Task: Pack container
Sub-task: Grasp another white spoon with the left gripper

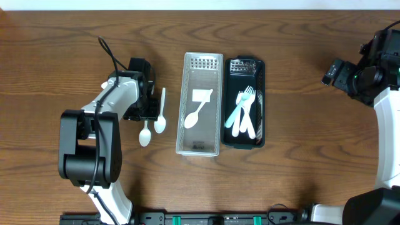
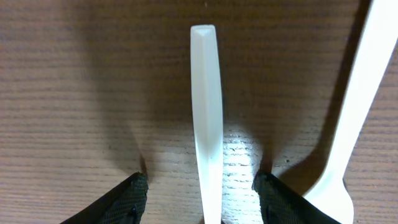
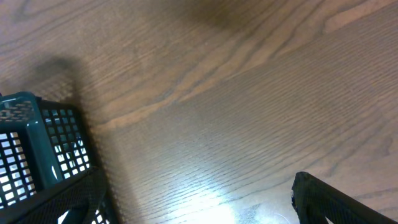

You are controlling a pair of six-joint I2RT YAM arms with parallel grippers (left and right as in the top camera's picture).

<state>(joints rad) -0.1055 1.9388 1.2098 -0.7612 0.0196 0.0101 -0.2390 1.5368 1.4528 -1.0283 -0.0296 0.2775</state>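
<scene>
Left of grey basket (image 1: pixel 185 106): 2 white spoons (image 1: pixel 160 115) on table (image 1: pixel 62 37), unpacked; left gripper (image 2: pixel 202 190) spread astride one handle. 1 spoon (image 1: pixel 194 117) in basket, forks (image 1: pixel 245 100) in black basket (image 1: pixel 262 106); right gripper (image 3: pixel 196 196) spread, empty.

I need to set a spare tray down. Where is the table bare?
Bare wood lies between the black basket and the right arm. Crowded: one spoon lies between the left gripper and the white basket.

A spoon (image 1: pixel 160 125) lay on the table (image 1: pixel 300 187) just left of the middle basket (image 1: pixel 181 106), a second spoon (image 1: pixel 145 136) further left. The right basket (image 1: pixel 262 94), just beside it, held cutlery (image 1: pixel 244 115).
</scene>
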